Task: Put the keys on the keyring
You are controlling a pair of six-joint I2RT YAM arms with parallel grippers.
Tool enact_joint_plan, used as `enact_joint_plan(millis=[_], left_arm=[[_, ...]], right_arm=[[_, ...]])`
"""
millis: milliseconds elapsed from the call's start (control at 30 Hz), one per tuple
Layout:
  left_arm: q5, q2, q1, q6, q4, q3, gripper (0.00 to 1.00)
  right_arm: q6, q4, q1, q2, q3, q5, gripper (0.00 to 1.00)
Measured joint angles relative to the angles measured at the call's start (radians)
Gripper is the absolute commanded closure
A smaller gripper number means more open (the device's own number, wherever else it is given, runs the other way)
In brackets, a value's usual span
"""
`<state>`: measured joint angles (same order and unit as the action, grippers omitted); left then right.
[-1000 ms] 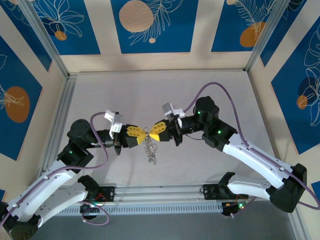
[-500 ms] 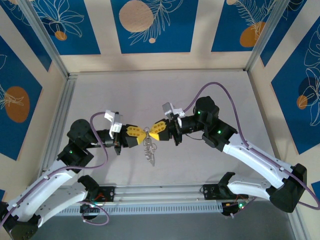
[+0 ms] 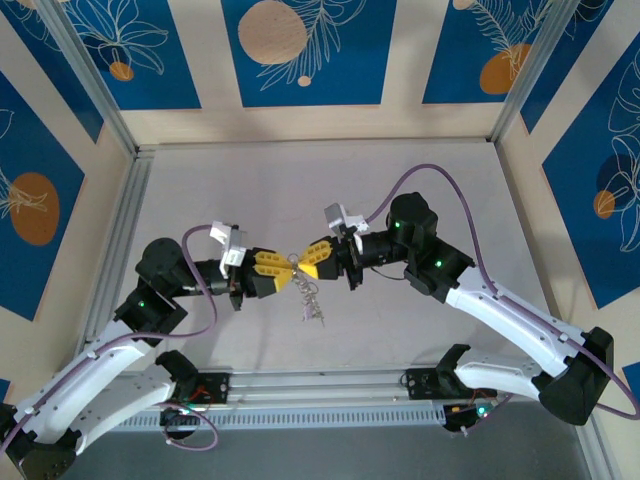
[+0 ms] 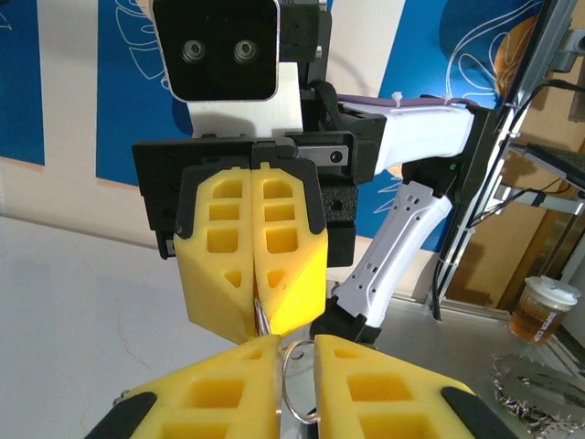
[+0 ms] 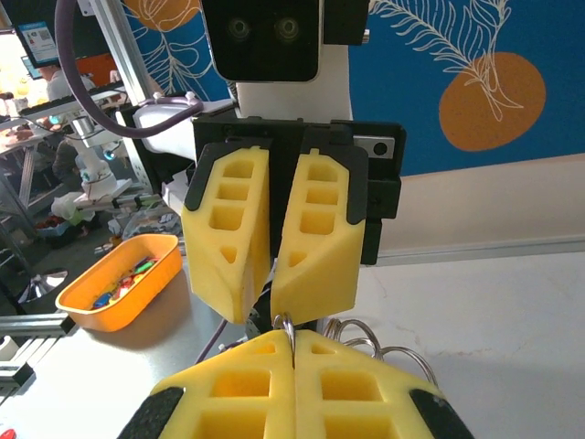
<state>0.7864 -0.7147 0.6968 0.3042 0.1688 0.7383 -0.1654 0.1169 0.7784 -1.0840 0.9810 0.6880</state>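
Table point(image 3: 200, 190): pale, arms meeting mid-surface. Right gripper point(image 3: 307, 263): you have it clamped tight on the keyring point(image 5: 286, 322). Left gripper point(image 3: 287, 266): tip to tip with it, fingers slightly parted, a ring loop in the gap; you cannot tell whether it grips. Keys point(image 3: 314, 308): small cluster dangling just near of the fingertips.
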Motion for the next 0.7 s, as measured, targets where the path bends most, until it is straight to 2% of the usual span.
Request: enact_joint_plan(millis=[700], left_arm=[[-0.004, 0.011, 0.004, -0.046, -0.120, 0.043, 0.84]], right_arm=[[0.000, -0.005, 0.060, -0.009, 0.000, -0.090, 1.00]])
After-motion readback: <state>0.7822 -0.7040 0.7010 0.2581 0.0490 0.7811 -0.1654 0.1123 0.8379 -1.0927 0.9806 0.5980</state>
